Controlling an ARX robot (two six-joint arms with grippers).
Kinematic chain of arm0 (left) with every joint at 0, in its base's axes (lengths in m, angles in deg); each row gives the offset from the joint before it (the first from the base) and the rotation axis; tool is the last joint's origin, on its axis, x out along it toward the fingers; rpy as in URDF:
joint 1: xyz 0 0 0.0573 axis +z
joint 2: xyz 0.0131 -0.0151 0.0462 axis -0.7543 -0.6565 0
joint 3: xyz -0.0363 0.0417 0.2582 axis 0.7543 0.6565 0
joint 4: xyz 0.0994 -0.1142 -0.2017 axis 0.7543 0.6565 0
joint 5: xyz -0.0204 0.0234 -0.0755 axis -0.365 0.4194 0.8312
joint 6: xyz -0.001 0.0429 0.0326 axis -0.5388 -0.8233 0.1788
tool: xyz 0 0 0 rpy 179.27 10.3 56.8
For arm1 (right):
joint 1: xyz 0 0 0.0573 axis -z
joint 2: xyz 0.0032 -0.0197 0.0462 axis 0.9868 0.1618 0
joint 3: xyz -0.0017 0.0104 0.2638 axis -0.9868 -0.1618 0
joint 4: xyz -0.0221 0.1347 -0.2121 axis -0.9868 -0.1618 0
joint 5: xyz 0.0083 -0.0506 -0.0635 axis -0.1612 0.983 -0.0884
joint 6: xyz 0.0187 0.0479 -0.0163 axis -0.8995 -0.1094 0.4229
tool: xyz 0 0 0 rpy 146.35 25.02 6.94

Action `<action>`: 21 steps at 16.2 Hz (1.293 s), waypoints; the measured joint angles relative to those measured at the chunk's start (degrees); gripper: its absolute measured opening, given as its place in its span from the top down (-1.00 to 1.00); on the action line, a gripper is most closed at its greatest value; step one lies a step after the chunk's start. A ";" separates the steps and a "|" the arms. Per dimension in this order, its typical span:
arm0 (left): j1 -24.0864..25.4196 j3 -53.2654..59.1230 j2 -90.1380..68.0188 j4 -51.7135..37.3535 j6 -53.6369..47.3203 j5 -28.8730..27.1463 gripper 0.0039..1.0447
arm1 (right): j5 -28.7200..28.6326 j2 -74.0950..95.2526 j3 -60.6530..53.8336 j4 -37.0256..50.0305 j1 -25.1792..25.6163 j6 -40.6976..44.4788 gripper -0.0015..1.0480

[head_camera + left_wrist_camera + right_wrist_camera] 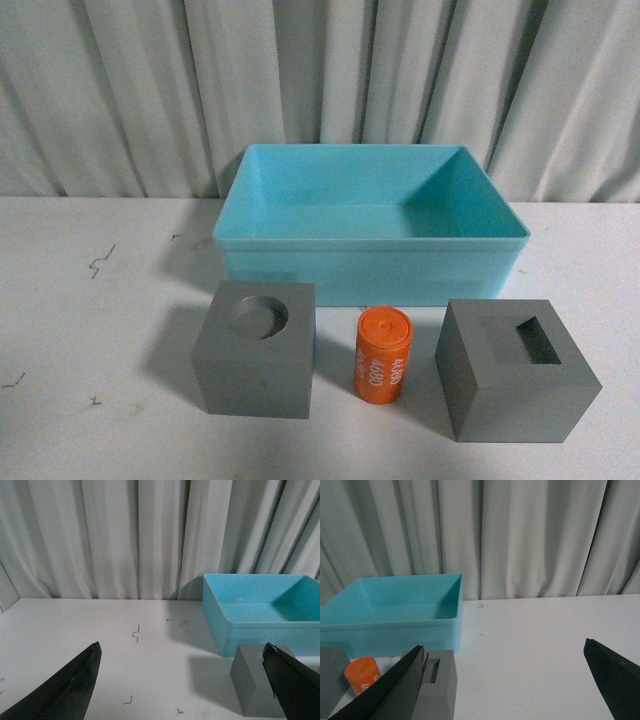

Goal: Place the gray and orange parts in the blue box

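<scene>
In the front view the light blue box (370, 262) stands empty at the table's middle. In front of it sit a gray cube with a round recess (256, 346), an orange cylinder with white digits (383, 354), and a gray cube with a rectangular recess (515, 368). Neither arm shows there. My left gripper (181, 652) is open; the round-recess cube (252, 685) lies by one finger and the box (260, 612) beyond. My right gripper (505, 652) is open; the rectangular-recess cube (439, 680), the cylinder (363, 674) and the box (395, 612) lie to one side.
A white table (90, 330) carries small dark marks (100, 262). A pale pleated curtain (320, 70) closes off the back behind the box.
</scene>
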 joint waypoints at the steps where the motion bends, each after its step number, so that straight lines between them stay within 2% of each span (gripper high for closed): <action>1: 0.00 0.00 0.00 0.00 0.00 0.00 -0.88 | 0.00 0.00 0.00 0.00 0.00 0.00 -0.87; 21: 0.00 0.00 0.00 0.00 0.00 0.00 -0.88 | 0.00 0.00 0.00 -0.02 0.00 -0.02 -0.87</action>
